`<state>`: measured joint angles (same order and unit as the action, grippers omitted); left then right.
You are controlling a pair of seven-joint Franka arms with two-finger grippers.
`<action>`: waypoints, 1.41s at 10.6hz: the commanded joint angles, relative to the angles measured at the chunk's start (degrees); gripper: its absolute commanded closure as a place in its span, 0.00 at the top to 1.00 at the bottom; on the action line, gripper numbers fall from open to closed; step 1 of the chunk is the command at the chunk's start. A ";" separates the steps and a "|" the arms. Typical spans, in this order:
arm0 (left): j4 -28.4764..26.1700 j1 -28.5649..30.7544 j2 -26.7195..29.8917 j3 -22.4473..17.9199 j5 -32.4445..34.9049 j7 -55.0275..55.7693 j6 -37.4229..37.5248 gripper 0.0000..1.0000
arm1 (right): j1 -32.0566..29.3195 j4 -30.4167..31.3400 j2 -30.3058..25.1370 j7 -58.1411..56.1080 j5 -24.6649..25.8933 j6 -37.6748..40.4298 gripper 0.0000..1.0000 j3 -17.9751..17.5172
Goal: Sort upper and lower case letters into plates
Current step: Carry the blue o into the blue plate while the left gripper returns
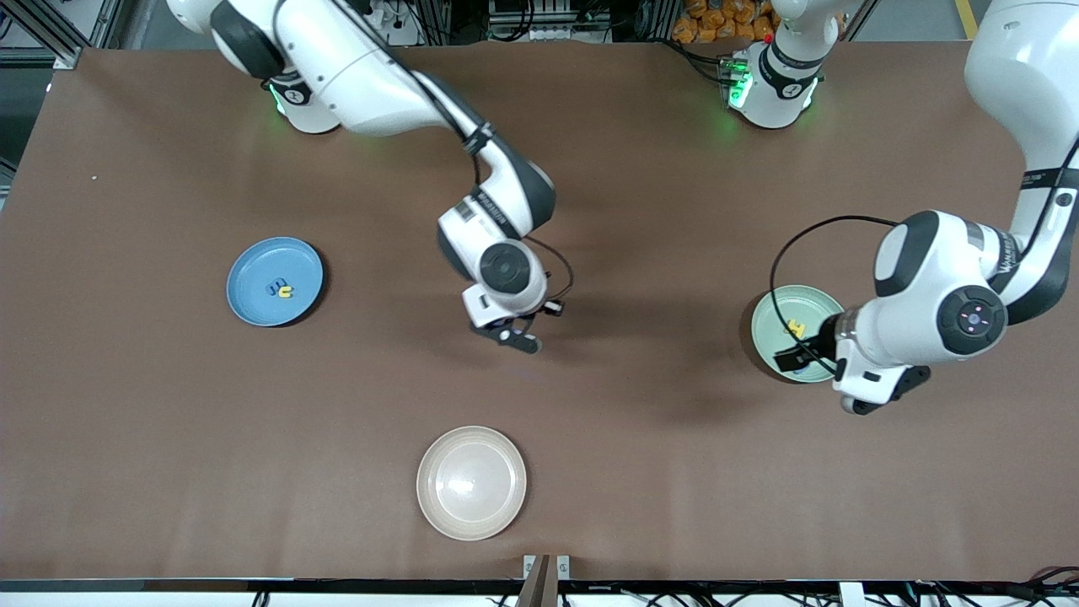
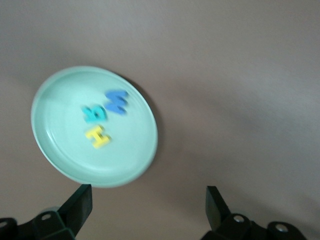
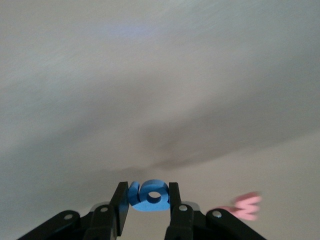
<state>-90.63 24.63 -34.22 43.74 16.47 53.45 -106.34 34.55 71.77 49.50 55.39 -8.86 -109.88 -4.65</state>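
My right fingers pinch a blue letter; my left ones hang spread over the mint plate.

My right gripper (image 3: 148, 200) clamps a blue letter (image 3: 149, 196) with a round hole between its pads, up in the air over bare table (image 1: 641, 438) between the two plates — a pink letter (image 3: 245, 206) shows blurred on the table just beside the fingers. My left gripper (image 2: 149, 207) is wide apart and holds nothing, over the mint plate (image 2: 60, 165) at the left arm's end of the table. In that plate lie three letters close together — a blue one (image 2: 116, 100), a teal one (image 2: 93, 114), a yellow one (image 2: 97, 136). Well apart from it, toward the right arm's end, the blue plate (image 1: 253, 261) carries a yellow letter (image 1: 287, 292) touching a dark blue one (image 1: 274, 287). The beige plate (image 1: 471, 482) sits nearer the front camera than both.
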 commanded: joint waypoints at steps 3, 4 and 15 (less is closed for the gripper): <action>-0.60 -8.16 0.56 3.11 -6.01 23.75 0.62 1.00 | -12.29 0.65 -3.44 -10.98 -0.72 18.27 0.12 -1.76; -0.60 -10.98 0.13 3.11 -6.09 29.20 -0.17 1.00 | -14.66 0.65 -3.79 -13.27 -0.38 21.26 0.12 -1.68; 0.71 -54.90 -4.26 -20.31 -4.33 71.51 -19.68 1.00 | -38.67 11.80 -5.11 -45.54 3.67 30.43 0.06 -1.50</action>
<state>-91.57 -23.60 -37.86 29.50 11.50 121.16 -124.83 -2.48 79.89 46.41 11.33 -6.24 -79.39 -5.09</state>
